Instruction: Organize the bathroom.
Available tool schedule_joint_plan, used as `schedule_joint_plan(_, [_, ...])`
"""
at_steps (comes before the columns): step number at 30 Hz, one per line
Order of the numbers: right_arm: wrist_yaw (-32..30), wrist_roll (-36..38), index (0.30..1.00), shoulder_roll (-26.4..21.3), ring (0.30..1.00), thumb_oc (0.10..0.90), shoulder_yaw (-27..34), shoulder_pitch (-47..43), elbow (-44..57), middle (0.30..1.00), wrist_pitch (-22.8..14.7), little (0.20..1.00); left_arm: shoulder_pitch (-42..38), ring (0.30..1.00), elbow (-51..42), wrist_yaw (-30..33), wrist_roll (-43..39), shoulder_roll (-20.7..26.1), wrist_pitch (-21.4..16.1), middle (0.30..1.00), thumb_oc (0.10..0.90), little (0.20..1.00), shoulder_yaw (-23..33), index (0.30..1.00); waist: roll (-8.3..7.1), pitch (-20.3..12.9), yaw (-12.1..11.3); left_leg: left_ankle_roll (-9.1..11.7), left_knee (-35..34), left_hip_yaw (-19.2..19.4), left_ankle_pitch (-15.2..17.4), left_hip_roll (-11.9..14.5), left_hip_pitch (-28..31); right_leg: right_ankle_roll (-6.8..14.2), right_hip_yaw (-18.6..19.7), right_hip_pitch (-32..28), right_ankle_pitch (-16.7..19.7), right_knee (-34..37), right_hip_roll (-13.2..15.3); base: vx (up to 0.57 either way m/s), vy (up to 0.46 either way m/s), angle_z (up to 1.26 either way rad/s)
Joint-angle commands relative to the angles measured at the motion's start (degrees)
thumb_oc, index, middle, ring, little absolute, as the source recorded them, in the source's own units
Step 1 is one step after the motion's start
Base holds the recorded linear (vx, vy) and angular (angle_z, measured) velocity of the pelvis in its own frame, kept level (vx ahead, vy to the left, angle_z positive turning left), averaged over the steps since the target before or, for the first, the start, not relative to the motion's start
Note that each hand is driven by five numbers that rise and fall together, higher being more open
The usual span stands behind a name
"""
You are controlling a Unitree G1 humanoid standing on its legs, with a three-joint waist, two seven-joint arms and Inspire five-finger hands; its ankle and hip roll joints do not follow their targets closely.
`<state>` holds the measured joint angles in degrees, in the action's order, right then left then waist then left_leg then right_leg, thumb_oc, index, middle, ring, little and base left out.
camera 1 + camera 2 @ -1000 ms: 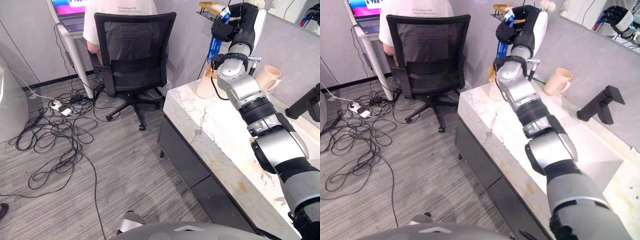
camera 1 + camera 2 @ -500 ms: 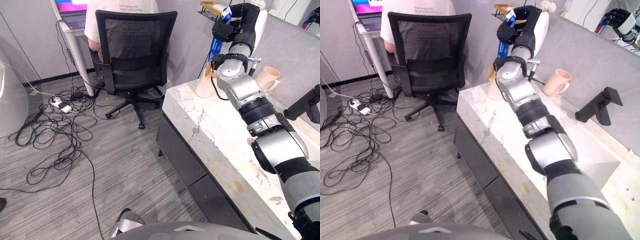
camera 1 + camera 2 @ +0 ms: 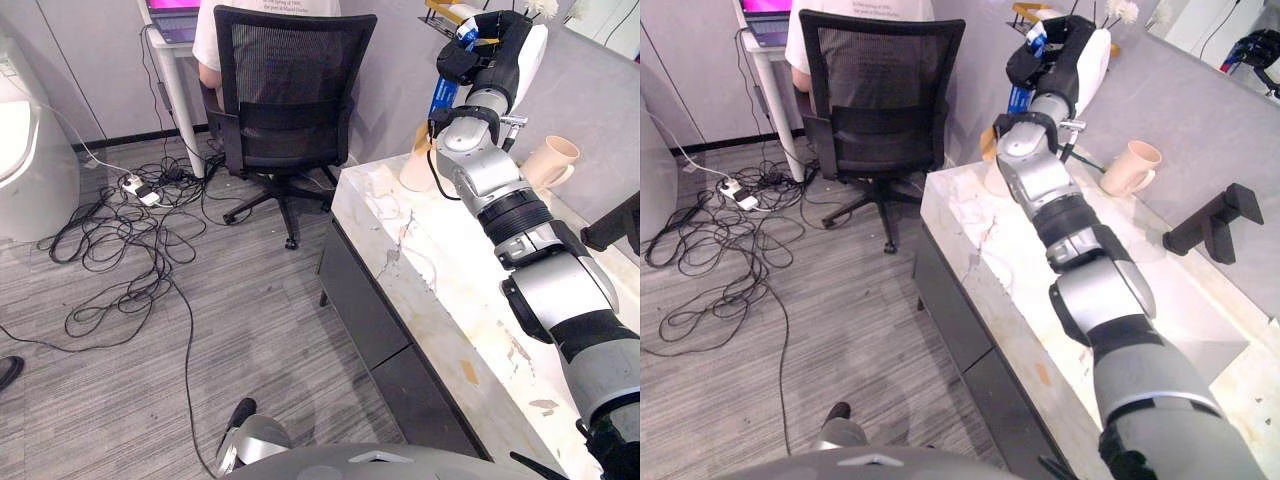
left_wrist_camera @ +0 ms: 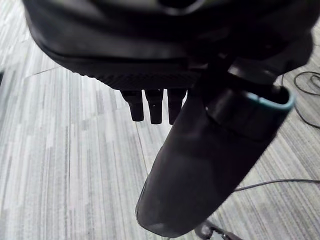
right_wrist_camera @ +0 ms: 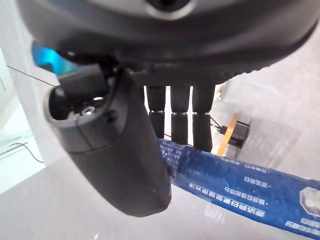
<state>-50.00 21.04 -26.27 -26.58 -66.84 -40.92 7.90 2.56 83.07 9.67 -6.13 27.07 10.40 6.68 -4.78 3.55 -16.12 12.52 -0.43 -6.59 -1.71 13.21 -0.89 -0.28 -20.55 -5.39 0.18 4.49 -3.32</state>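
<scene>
right robot hand (image 3: 470,60) clenched on blue toothpaste tube (image 5: 240,182) | we raise it above bench (image 3: 440,270) | unplaced; left robot hand (image 4: 155,102) relaxed

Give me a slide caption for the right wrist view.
Right hand pinching a blue tube between thumb and fingers.

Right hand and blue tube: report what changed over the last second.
Nothing about the hold changed: the right hand stays curled round the blue tube, raised by the wall shelf above the counter. The robot's viewpoint shifted, so the office chair and floor cables slid across the view. The beige cup stayed put.
</scene>
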Motion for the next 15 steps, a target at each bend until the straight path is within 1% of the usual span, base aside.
schedule_joint_plan(1, [-2.4, -3.3, 0.300, -0.8, 0.300, 0.400, -1.4, -12.4, 0.1, 0.300, -7.8, 0.300, 0.4, 0.900, 3.9, 0.0, 2.2, 6.2, 0.8, 0.900, 0.800, 0.900, -2.2, 0.900, -1.90, -2.0, 0.7, -1.7, 3.7, 7.0, -1.3, 2.8, 0.4, 1.7, 5.6, 1.7, -7.6, -9.1, 4.2, 0.00, 0.043, -0.01])
schedule_joint_plan(3, [-2.2, -3.7, 0.300, -0.7, 0.300, 0.400, -1.6, -12.5, 0.7, 0.300, -7.4, 0.300, 0.0, 0.900, 4.1, -0.2, 1.9, 5.7, 1.3, 0.900, 0.800, 0.900, -2.6, 0.900, -1.78, -1.9, 0.6, -2.1, 2.3, 6.3, -1.5, 2.0, 0.1, 1.9, 6.1, 1.6, -7.6, -9.1, 4.3, 0.00, 0.078, -0.04])
schedule_joint_plan(5, [-2.3, -3.9, 0.300, -1.1, 0.300, 0.400, -1.9, -12.9, 0.8, 0.300, -7.2, 0.300, -0.8, 0.900, 4.1, -0.8, 2.5, 5.6, 1.7, 0.900, 0.800, 0.900, -3.3, 0.900, -1.43, -1.9, 0.0, -2.2, -0.7, 4.9, -3.2, 1.0, -1.1, 2.1, 5.9, 1.1, -7.7, -8.5, 4.4, -0.01, 0.132, -0.03])
schedule_joint_plan(6, [-2.2, -3.8, 0.300, -1.3, 0.300, 0.400, -1.9, -12.9, 0.9, 0.300, -7.2, 0.300, -0.9, 0.900, 4.1, -0.9, 2.8, 5.5, 1.7, 0.900, 0.800, 0.900, -3.4, 0.900, -1.38, -1.8, -0.2, -2.1, -1.0, 4.6, -3.6, 0.8, -1.6, 2.1, 5.7, 1.0, -7.7, -8.3, 4.4, 0.00, 0.083, 0.00])
schedule_joint_plan(7, [-2.2, -3.8, 0.300, -1.3, 0.300, 0.400, -1.9, -12.9, 0.9, 0.300, -7.2, 0.300, -0.9, 0.900, 4.1, -0.9, 2.8, 5.5, 1.7, 0.900, 0.800, 0.900, -3.4, 0.900, -1.38, -1.8, -0.2, -2.1, -1.0, 4.6, -3.6, 0.8, -1.6, 2.1, 5.7, 1.0, -7.7, -8.3, 4.4, -0.01, 0.085, 0.01])
schedule_joint_plan(8, [-2.3, -3.8, 0.300, -1.8, 0.300, 0.400, -1.8, -13.0, 0.9, 0.300, -7.1, 0.300, -1.2, 0.900, 4.0, -1.0, 2.9, 5.3, 1.6, 0.900, 0.800, 0.900, -3.7, 0.900, -1.26, -1.5, -0.6, -2.1, -1.7, 3.9, -4.6, 0.2, -3.0, 2.0, 5.5, 0.5, -7.7, -8.0, 4.6, -0.01, 0.100, 0.02])
schedule_joint_plan(9, [-2.4, -4.1, 0.300, -2.1, 0.300, 0.400, -1.6, -13.0, 0.8, 0.300, -7.0, 0.300, -1.5, 0.900, 3.9, -0.7, 3.1, 5.1, 1.5, 0.900, 0.800, 0.900, -4.1, 0.900, -1.31, -1.1, -0.9, -2.2, -1.3, 3.5, -4.9, -0.7, -4.5, 2.0, 5.4, 0.1, -7.6, -7.7, 4.7, 0.00, 0.130, 0.01])
schedule_joint_plan(10, [-2.4, -4.2, 0.300, -2.8, 0.300, 0.400, -1.4, -12.7, 0.6, 0.300, -7.3, 0.300, -1.7, 0.900, 3.9, -0.5, 3.8, 4.9, 1.3, 0.900, 0.800, 0.900, -4.0, 0.900, -1.33, -0.7, -1.3, -2.2, 1.0, 2.9, -5.1, -2.0, -6.4, 1.8, 5.3, -0.3, -7.8, -7.8, 4.9, 0.01, 0.106, 0.02])
schedule_joint_plan(11, [-2.5, -4.0, 0.300, -3.3, 0.300, 0.400, -1.1, -12.4, 0.5, 0.300, -7.6, 0.300, -1.7, 0.900, 4.0, -0.3, 4.5, 4.8, 0.9, 0.900, 0.800, 0.900, -3.7, 0.900, -1.33, -0.5, -1.4, -2.4, 2.4, 3.6, -4.5, -2.9, -7.4, 1.8, 4.7, -0.8, -7.9, -7.8, 5.3, 0.04, 0.107, 0.05])
schedule_joint_plan(12, [-2.3, -4.0, 0.300, -3.6, 0.300, 0.400, -0.5, -12.0, 0.7, 0.300, -7.7, 0.300, -1.6, 0.900, 3.8, 0.3, 5.0, 4.4, 0.9, 0.900, 0.800, 0.900, -3.5, 0.900, -1.39, -0.6, -1.3, -2.8, 2.4, 5.0, -3.4, -3.7, -6.8, 1.8, 3.9, -1.4, -8.1, -7.5, 5.8, 0.07, 0.147, 0.13])
schedule_joint_plan(13, [-1.6, -4.2, 0.300, -4.0, 0.300, 0.400, 0.1, -11.7, 1.5, 0.300, -6.8, 0.300, -1.3, 0.900, 3.6, 1.3, 4.2, 3.8, 0.9, 0.900, 0.800, 0.900, -3.6, 0.900, -1.32, -0.8, -1.3, -3.1, 2.2, 4.8, -2.8, -4.9, -6.2, 2.1, 3.5, -1.9, -7.9, -7.2, 6.4, 0.08, 0.161, 0.18])
schedule_joint_plan(15, [-1.3, -4.3, 0.300, -4.6, 0.300, 0.400, 0.3, -11.6, 2.6, 0.300, -6.3, 0.300, -0.9, 0.900, 2.7, 2.7, 2.7, 2.4, 0.8, 0.900, 0.800, 0.900, -4.9, 0.900, -1.00, -0.9, -1.0, -3.7, 2.4, 5.1, -2.5, -6.1, -6.4, 2.4, 3.7, -2.3, -7.5, -6.7, 7.2, 0.02, 0.148, 0.13])
